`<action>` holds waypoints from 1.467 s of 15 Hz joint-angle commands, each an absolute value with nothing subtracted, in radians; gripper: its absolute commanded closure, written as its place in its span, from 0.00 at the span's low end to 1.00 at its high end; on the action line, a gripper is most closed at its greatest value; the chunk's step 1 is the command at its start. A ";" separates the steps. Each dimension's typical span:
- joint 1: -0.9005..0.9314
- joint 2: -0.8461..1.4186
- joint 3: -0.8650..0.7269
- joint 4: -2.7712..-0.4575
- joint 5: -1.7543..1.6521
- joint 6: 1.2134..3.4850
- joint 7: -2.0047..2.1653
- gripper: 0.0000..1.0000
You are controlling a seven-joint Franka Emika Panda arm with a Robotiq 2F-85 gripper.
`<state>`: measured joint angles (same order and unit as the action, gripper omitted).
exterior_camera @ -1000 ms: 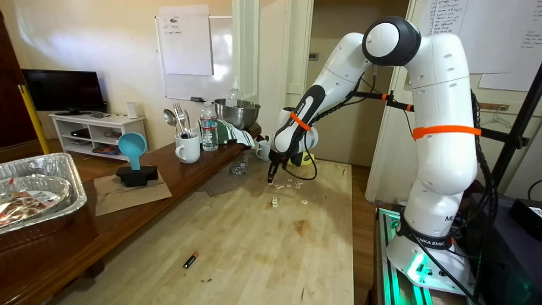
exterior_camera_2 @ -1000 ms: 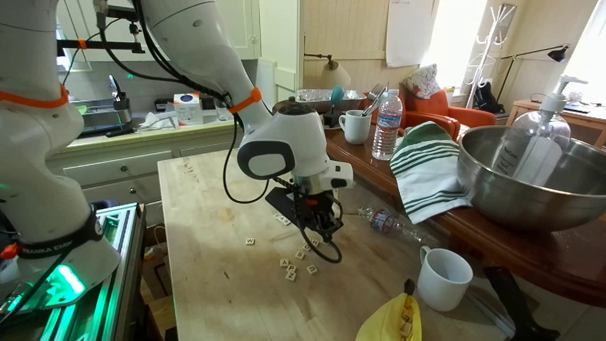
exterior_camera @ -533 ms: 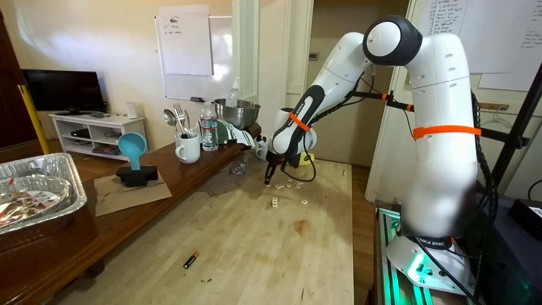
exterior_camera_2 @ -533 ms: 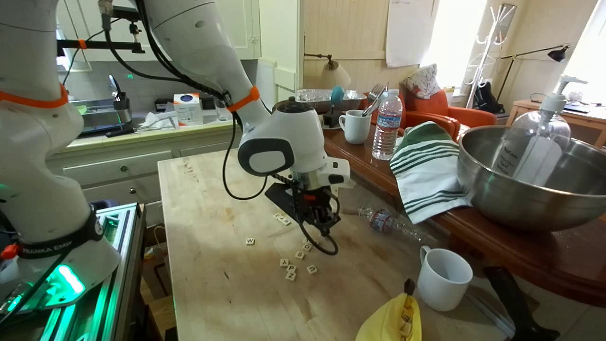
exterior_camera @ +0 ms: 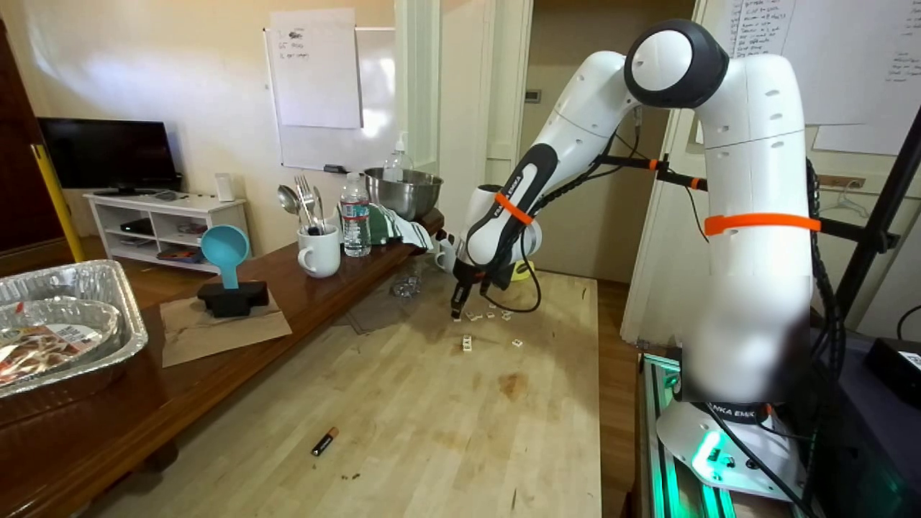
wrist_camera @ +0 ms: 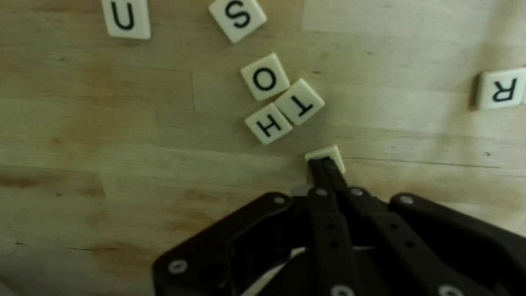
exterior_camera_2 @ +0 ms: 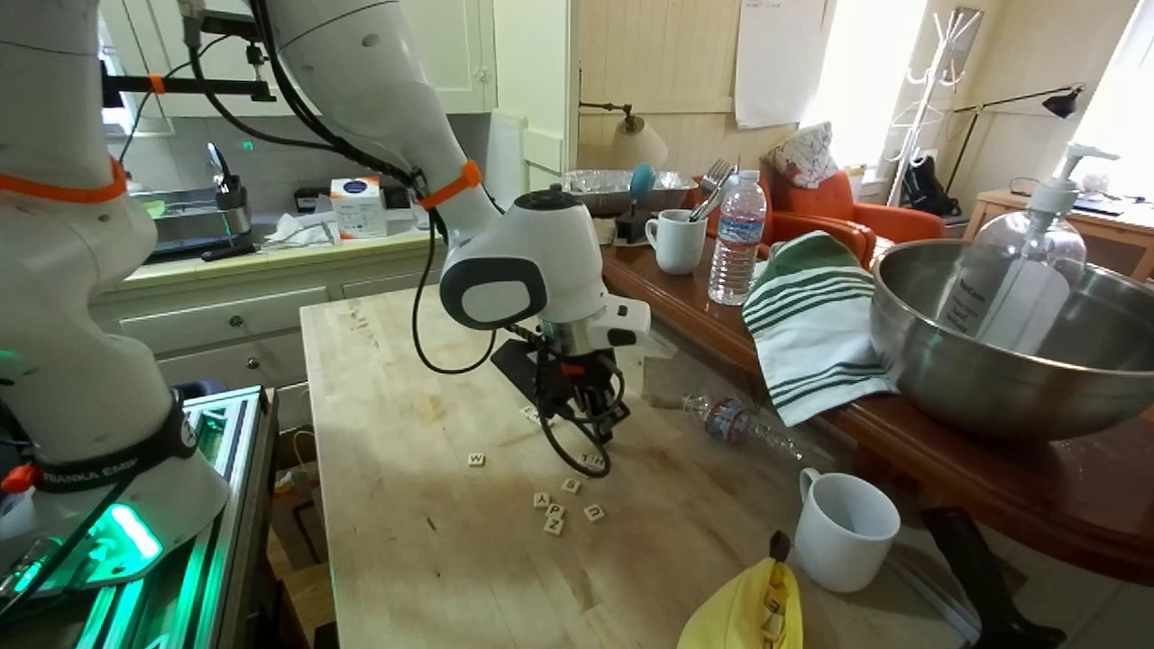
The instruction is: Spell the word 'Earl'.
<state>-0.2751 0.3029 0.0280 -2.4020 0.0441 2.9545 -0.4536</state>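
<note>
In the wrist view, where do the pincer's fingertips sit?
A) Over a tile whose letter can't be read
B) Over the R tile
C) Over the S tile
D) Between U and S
A: the pincer hides part of one tile, lower right of the T tile, leaving no legible letter.

In an exterior view the gripper (exterior_camera: pixel 456 314) points down at small pale tiles (exterior_camera: pixel 467 344) on the wooden table (exterior_camera: pixel 439 410) (a battery (exterior_camera: pixel 324 441) lies well apart)
</note>
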 commanded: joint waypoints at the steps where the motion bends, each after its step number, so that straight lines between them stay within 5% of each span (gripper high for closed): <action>1: -0.225 0.274 -0.003 -2.471 0.004 2.930 -0.361 1.00; 22: -0.143 0.206 -0.037 -2.552 -0.004 2.867 -0.196 1.00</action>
<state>-0.1693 0.2042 -0.0190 -2.5256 0.0073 2.8991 -0.2440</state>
